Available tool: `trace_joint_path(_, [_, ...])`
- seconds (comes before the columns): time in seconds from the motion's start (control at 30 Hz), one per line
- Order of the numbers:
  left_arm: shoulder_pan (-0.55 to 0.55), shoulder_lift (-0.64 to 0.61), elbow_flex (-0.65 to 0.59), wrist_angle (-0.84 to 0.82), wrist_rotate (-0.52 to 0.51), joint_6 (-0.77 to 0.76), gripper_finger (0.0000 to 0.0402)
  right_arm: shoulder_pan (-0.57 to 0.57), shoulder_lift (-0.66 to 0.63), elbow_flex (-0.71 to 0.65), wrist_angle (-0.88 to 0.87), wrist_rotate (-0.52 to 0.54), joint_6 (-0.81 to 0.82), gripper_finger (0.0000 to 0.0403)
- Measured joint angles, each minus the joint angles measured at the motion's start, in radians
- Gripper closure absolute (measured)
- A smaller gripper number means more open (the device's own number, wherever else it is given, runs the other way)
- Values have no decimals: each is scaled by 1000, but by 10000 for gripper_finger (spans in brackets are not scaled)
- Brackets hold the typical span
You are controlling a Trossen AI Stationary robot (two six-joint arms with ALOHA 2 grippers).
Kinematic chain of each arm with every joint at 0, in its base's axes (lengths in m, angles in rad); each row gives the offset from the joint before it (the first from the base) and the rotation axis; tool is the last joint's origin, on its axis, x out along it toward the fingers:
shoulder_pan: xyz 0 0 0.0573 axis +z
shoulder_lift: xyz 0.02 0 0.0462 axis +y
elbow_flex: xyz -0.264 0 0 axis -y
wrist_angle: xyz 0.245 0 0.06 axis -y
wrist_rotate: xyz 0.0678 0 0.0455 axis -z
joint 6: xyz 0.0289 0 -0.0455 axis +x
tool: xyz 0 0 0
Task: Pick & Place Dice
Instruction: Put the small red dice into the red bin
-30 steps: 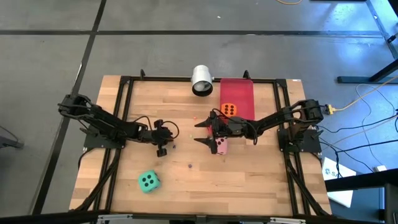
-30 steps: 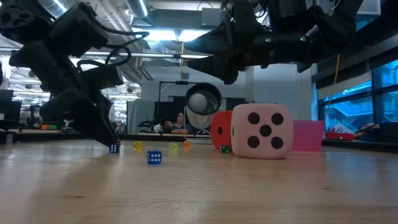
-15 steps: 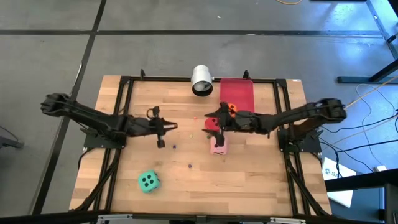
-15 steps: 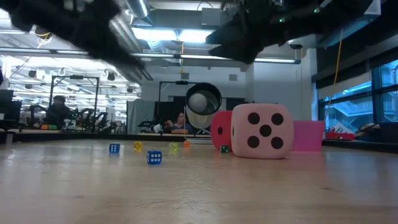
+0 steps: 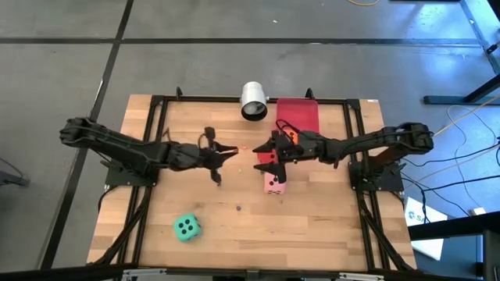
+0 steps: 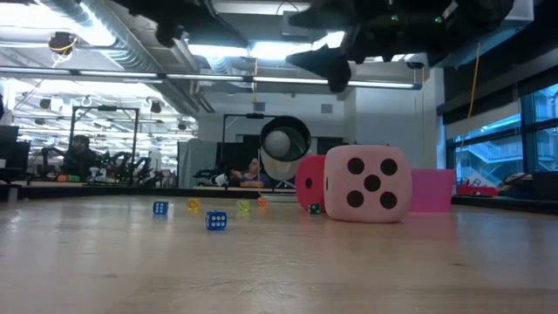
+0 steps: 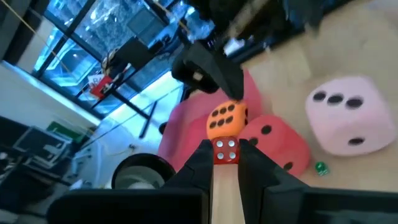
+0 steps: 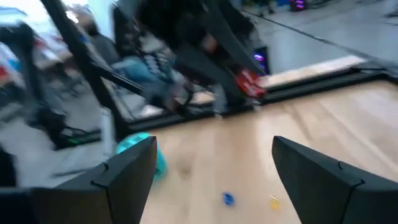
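The pink die [image 5: 273, 184] rests on the table, with the red die [image 7: 273, 140] just beyond it. The orange die [image 7: 227, 118] sits on the red tray [image 5: 301, 115], and the green die [image 5: 186, 227] lies near the table's near-left. My left gripper [image 5: 232, 151] hovers above the table's middle, shut on a small red die [image 7: 225, 151] with white pips. My right gripper [image 5: 262, 154] is open and raised over the red and pink dice, facing the left one. My left gripper pinches the small red die [image 7: 225, 151] between its two fingertips [image 7: 202, 158], one on each opposite side face. The die is lifted clear of the table, with a pipped face toward the wrist camera.
A white cup [image 5: 254, 101] lies on its side at the far edge, beside the tray. Several tiny coloured dice [image 6: 215, 221] are scattered on the wood at mid-table. Black frame rails [image 5: 156, 125] run along the table's sides. The near half holds only the green die and a tiny blue one.
My left gripper has risen from the table near the tiny dice and moved toward the table's right, carrying the small red die. My right gripper has risen a little higher over the pink die. The large dice have stayed put.
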Motion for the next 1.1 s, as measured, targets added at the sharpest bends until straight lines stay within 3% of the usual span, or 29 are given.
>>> trace_joint_path(0.33, [-2,148,86,-2,-49,57,373,-43,98,0,120,-71,153,85])
trace_joint_path(0.57, [-20,165,99,-6,-67,82,373,-73,166,0,232,-111,197,85])
trace_joint_path(1.1, [-35,166,99,30,-89,126,373,-96,169,0,273,-115,215,104])
